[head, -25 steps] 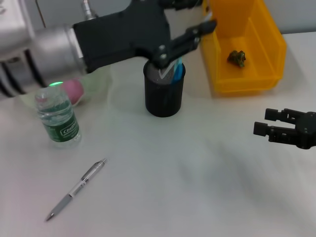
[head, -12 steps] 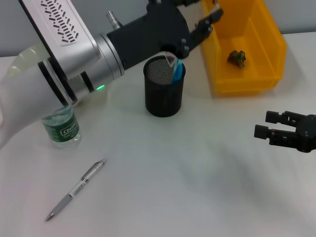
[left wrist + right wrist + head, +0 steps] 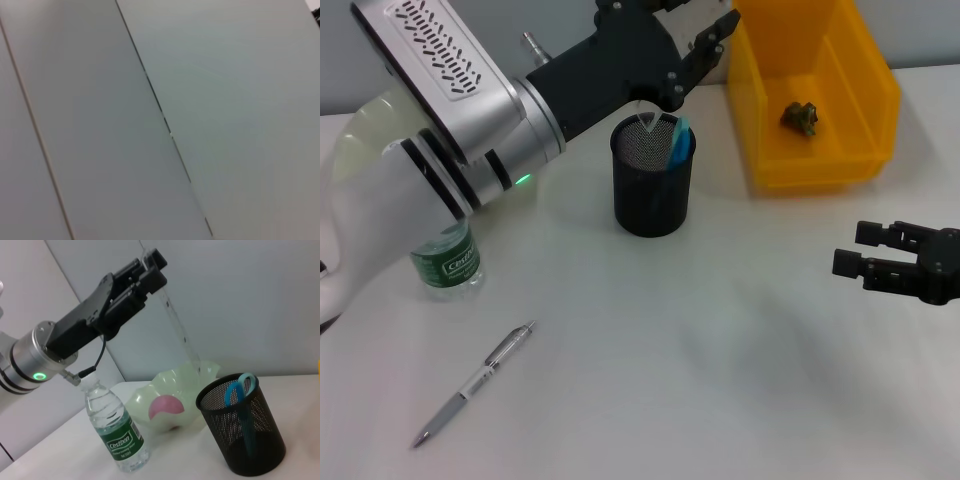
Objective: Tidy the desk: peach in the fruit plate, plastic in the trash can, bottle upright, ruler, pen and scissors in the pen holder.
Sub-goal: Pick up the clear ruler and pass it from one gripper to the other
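**Ruler over the pen holder, and a light cup to upset**

My left claw (image 3: 154,267) hangs high above the pen holder (image 3: 653,195), in the upper middle of the head view. As far as I can tell, it is closed on the upper part of the clear ruler (image 3: 180,332). The ruler slants down from my fingers, and its lower end shows as a pale wedge at the holder's mouth. I can't tell whether that end is inside the rim or only level with it. My right claw (image 3: 853,248) is open and empty, some way above the tabletop at the middle right, well apart from everything.

The scissors (image 3: 240,390) stand in the holder with their blue handles up. The bottle (image 3: 117,432) is upright at the left, and the peach (image 3: 167,407) lies in the fruit plate (image 3: 210,371) behind it. A dark crumpled scrap (image 3: 800,117) sits in the yellow trash can (image 3: 880,95). Only the pen (image 3: 475,383) lies loose, at the lower left of the tabletop.

I think the main risk is the ruler's slant. If I lower it like this, the tip could catch the mesh rim or jam against the scissor handles, and the push could tip or slide the cup. If I let go too high, the ruler could bounce out. It is also long, so once released it could lean hard on one side and pull the holder over towards the fruit plate.
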Motion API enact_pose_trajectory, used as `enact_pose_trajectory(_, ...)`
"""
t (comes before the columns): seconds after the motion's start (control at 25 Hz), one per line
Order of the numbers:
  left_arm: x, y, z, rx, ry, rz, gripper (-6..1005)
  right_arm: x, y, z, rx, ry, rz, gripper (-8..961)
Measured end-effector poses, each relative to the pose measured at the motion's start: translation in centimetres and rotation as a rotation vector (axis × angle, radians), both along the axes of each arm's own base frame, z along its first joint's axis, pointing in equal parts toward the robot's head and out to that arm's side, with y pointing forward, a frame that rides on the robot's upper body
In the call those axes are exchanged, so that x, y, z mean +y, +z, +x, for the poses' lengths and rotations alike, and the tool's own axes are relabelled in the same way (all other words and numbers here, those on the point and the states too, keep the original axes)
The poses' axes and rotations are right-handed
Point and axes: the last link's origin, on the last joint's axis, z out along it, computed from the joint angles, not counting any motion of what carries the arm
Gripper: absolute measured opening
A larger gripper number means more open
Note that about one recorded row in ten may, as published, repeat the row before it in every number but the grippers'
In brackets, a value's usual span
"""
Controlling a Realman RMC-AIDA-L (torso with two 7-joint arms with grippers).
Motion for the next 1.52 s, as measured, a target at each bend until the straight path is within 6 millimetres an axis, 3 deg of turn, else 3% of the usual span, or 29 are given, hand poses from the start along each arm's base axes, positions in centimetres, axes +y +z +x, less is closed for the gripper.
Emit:
enact_pose_trajectory(0.64,-0.3,-0.4,-2.8,-0.016,0.089,-0.027,384,1.0,-0.7,-0.7,0.022,0.023,-0.012,794)
enact_pose_trajectory(1.32,-0.6,0.0,-2.7,-0.072,0.079,-0.028,384,2.7,-1.9,-2.4,0.049,0.074,-0.04,785)
enact_pose_trajectory(1.52,-2.3,1.5,-3.9,-0.197,0.081,-0.094,384,1.9,-0.8,-1.7,0.022,0.115,-0.001,782)
